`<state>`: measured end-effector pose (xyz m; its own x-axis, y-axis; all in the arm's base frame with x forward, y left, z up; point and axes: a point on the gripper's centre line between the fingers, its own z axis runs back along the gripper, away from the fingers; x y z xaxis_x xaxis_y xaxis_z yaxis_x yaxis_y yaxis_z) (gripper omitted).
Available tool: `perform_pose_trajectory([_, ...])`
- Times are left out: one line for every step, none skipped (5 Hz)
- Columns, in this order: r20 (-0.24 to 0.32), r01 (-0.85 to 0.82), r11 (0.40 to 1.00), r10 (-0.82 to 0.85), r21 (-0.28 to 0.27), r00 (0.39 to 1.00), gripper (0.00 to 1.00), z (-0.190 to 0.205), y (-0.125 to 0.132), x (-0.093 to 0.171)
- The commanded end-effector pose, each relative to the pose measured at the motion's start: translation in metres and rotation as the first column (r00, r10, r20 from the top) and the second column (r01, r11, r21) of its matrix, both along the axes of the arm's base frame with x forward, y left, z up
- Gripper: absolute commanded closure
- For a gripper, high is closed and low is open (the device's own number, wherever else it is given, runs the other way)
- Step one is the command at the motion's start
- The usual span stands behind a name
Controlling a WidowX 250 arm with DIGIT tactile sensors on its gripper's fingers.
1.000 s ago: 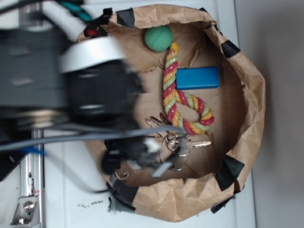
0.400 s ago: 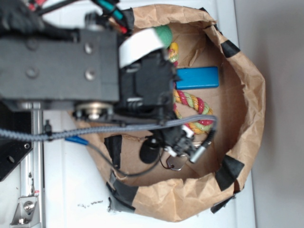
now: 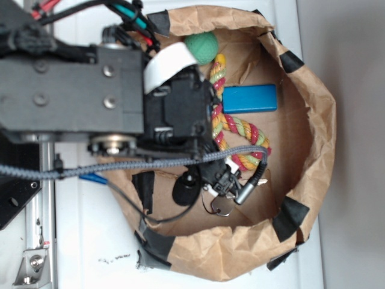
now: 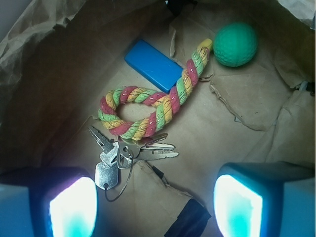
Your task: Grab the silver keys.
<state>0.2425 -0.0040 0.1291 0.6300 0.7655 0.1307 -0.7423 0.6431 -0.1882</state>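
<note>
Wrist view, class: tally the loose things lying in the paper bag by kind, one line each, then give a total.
Silver keys (bunch): 1
Rope toy: 1
Blue block: 1
Green ball: 1
Total: 4

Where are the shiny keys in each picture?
Exterior: the keys peek out low in the paper bag, mostly hidden under the arm.
Wrist: the keys lie lower left, near the left fingertip.
Shared landmark: the rope toy right beside them.
</note>
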Motion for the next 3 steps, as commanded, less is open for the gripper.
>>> perform_pose_trajectory([0.048,0.014,1.0,-0.014,0.001,0.999,0.0,0.011,0.0,0.004])
perform_pose_trajectory([0.048,0.014,1.0,-0.014,0.001,0.999,0.0,0.011,0.0,0.004])
perform_pose_trajectory([0.014,0.008,1.0,-0.008,0.012,1.0,0.0,-0.011,-0.005,0.019])
